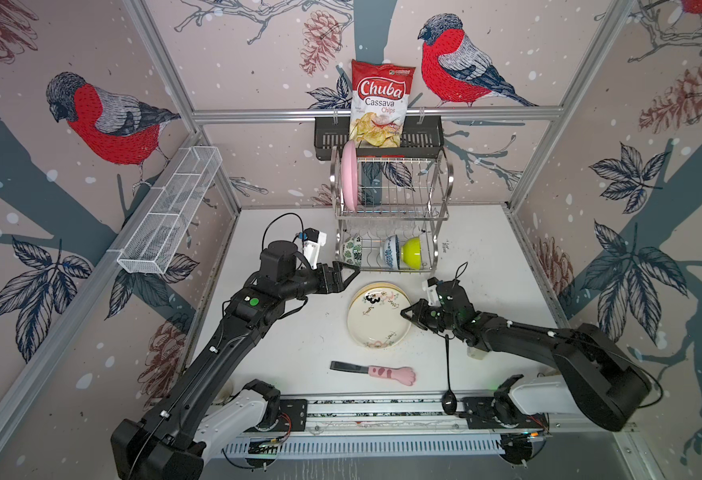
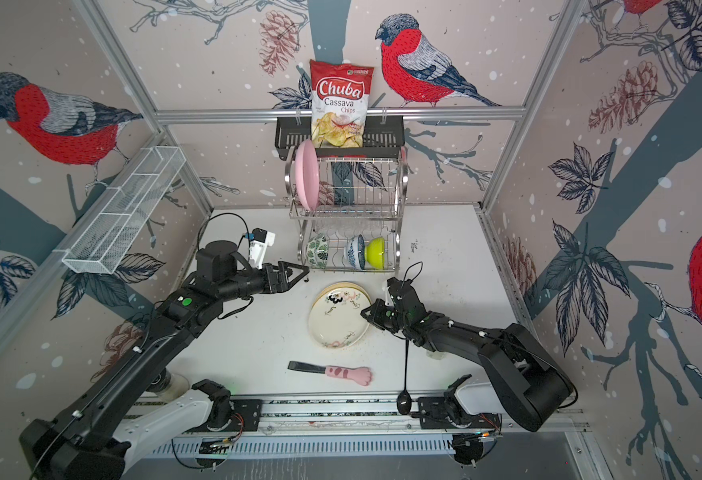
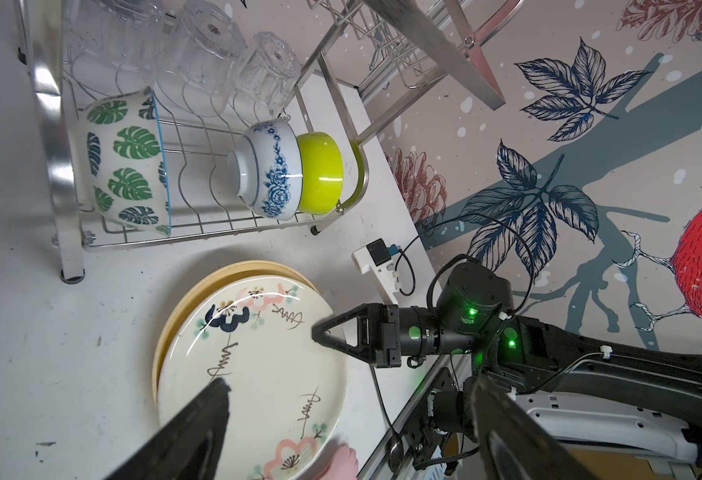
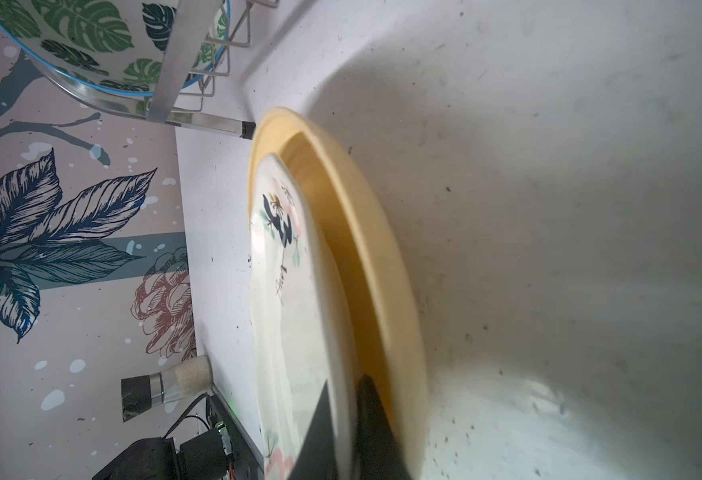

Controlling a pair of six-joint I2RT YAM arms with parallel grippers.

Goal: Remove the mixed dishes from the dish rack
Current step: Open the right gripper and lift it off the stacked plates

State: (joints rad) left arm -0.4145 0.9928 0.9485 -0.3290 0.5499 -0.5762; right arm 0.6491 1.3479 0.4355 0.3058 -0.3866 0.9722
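The steel dish rack stands at the table's back. A pink plate stands upright at the left end of its upper tier. Its lower tier holds a green-leaf bowl, a blue-white bowl, a lime bowl and three upturned clear glasses. In front of the rack, a drawing-decorated white plate lies on a cream-yellow plate. My right gripper is shut on the white plate's right rim. My left gripper hangs open and empty by the rack's front left corner.
A black spoon and a pink paw-handled tool lie near the table's front edge. A chips bag sits in a black slotted basket behind the rack. A white mesh tray hangs on the left wall.
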